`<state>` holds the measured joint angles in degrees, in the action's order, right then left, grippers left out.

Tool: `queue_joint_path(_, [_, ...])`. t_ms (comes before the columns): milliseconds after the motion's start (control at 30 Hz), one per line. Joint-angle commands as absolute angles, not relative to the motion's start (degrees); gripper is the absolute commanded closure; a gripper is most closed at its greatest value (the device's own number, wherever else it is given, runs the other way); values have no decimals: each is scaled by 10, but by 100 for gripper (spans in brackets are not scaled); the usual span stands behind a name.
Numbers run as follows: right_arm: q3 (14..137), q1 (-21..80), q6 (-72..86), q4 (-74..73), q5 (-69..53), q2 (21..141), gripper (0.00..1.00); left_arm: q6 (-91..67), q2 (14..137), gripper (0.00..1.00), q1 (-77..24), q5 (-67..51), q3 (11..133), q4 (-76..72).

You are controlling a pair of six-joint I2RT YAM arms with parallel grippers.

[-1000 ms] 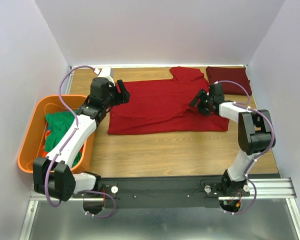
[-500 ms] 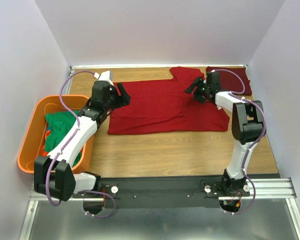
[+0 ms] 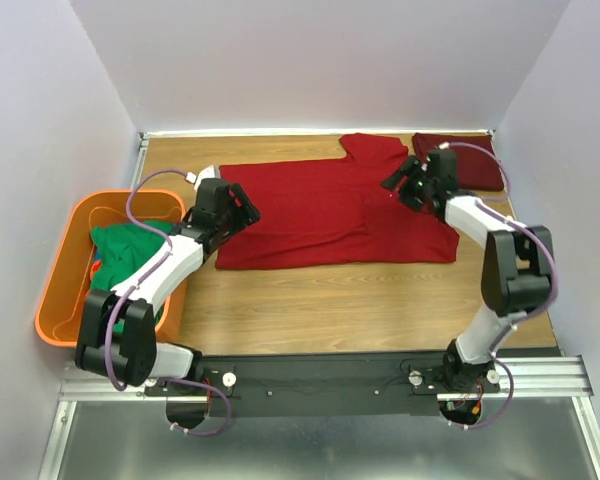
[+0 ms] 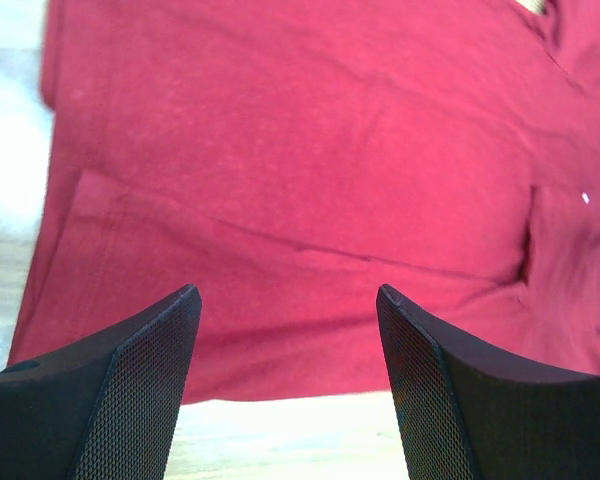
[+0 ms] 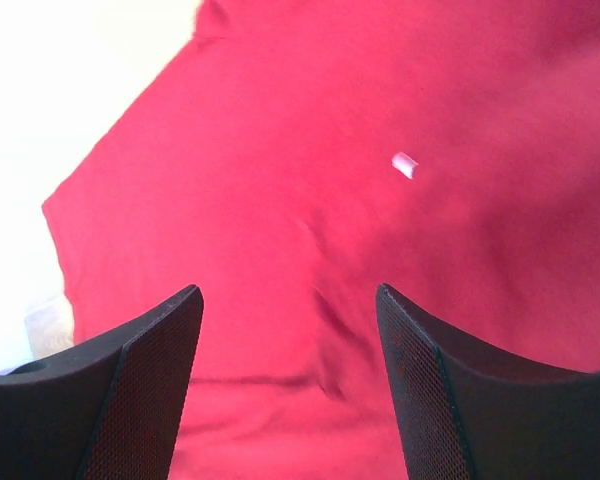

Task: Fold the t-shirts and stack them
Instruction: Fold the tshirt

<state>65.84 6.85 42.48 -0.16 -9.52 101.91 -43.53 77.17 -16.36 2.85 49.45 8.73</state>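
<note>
- Black mounting rail (image 3: 320, 375) on a metal frame at the near edge, with both arm bases bolted to it.
- Wooden table (image 3: 330, 300), light brown plank grain, bare between the rail and the shirt.
- Orange tub (image 3: 55, 285) on the near left, holding bunched green t-shirts (image 3: 115, 255). The left arm reaches past its right rim.
- Left gripper (image 4: 288, 290) has its jaws spread wide with nothing between them. It hangs above the left hem end of the red t-shirt (image 3: 320, 210).
- The red t-shirt lies flat mid-table, spread widthwise with the collar toward the right side. A few soft creases show in the left wrist view.
- Right gripper (image 5: 288, 290) also has its fingers apart and holds nothing. It sits over the shirt's right part near the collar.
- A small white tag (image 5: 405, 165) is on the red cloth, too small to read. A tan bit of bare table shows at the top edge of the left wrist view.
- Dark maroon t-shirt (image 3: 478, 172) lies folded in the far right corner, just beside the red one.
- Plain pale walls (image 3: 310, 60) stand on the left, far and right sides.
</note>
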Motion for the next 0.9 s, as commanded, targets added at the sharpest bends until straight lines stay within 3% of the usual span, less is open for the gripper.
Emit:
queue_joint_path(0, [555, 50, 449, -14, -35, 956, 24, -487, 788, 21, -182, 97, 480, 67])
queue_joint_path(467, [373, -25, 478, -13, 23, 865, 24, -603, 902, 23, -204, 233, 477, 76])
queue_joint_path(633, [357, -38, 499, -28, 37, 863, 24, -612, 956, 23, -204, 257, 496, 99])
queue_joint_path(700, [352, -42, 514, -40, 48, 861, 24, -613, 976, 30, -205, 267, 505, 111])
queue_joint_path(867, [345, -51, 534, -92, 58, 847, 25, -614, 970, 31, -208, 261, 499, 126])
